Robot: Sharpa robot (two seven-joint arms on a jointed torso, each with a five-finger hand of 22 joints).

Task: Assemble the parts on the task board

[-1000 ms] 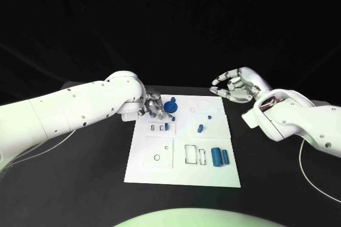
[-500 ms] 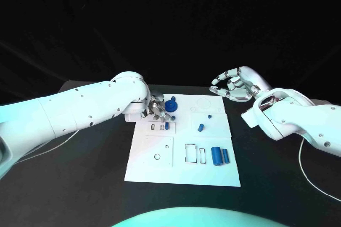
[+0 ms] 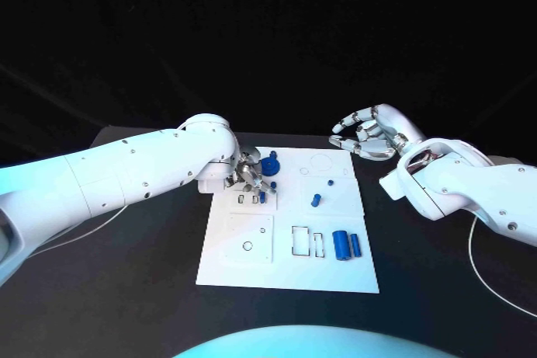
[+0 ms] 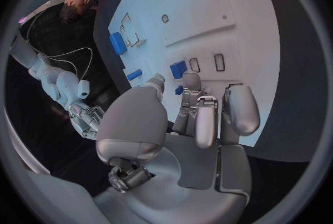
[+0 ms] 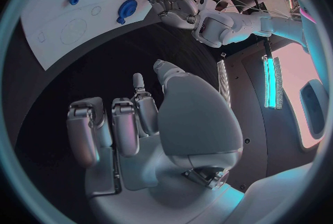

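Note:
The white task board lies mid-table. My left hand hovers low over its far left part, next to a round blue part. In the left wrist view this hand holds nothing; a small blue part lies on the board by its fingers, just short of a blue block in the board's slots. Two blue cylinders lie at the board's near right, and small blue pieces sit near its middle. My right hand hangs beyond the board's far right corner, fingers loosely curled and apart, holding nothing.
Black table surrounds the board on all sides. A white cable runs along the table under my right arm. The board's near left holds outlined recesses with nothing in them.
My left hand has shifted a little toward me along the board's left side. The right hand has stayed where it was.

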